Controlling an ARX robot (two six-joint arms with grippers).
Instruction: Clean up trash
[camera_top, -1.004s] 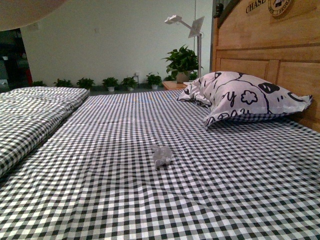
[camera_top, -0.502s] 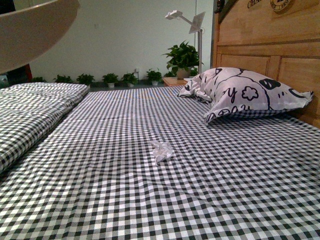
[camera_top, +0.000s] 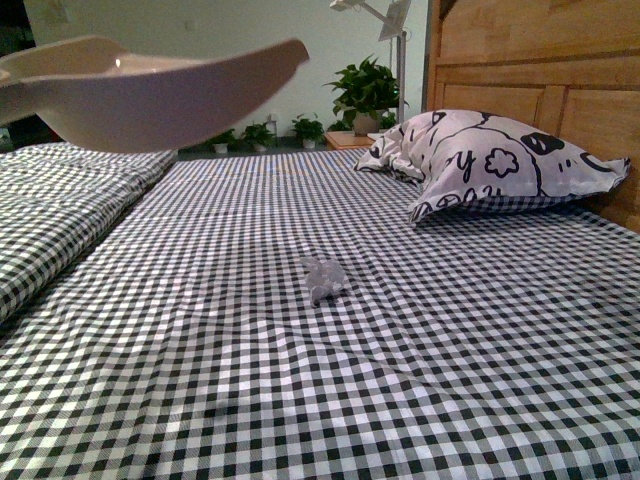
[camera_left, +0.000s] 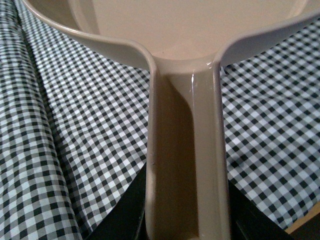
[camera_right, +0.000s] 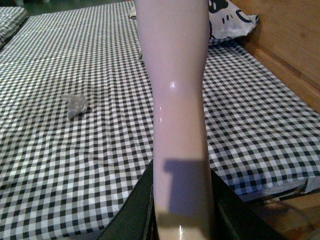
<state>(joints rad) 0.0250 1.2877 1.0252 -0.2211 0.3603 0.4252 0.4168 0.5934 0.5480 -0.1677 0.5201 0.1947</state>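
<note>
The trash, a small crumpled white paper wad, lies on the checked bed sheet near the middle; it also shows in the right wrist view. The beige dustpan hangs in the air at the upper left of the front view, well above and left of the wad. My left gripper is shut on the dustpan's handle. My right gripper is shut on the pale brush handle, held above the bed's right part; the brush head is out of view.
A large white pillow with black cartoon print lies against the wooden headboard at the right. A folded checked quilt lies at the left. Potted plants and a lamp stand behind. The bed's edge shows in the right wrist view.
The dustpan has swung rightward and down into the front view, from the top left corner to reach past the middle of the upper left. The wad has not moved.
</note>
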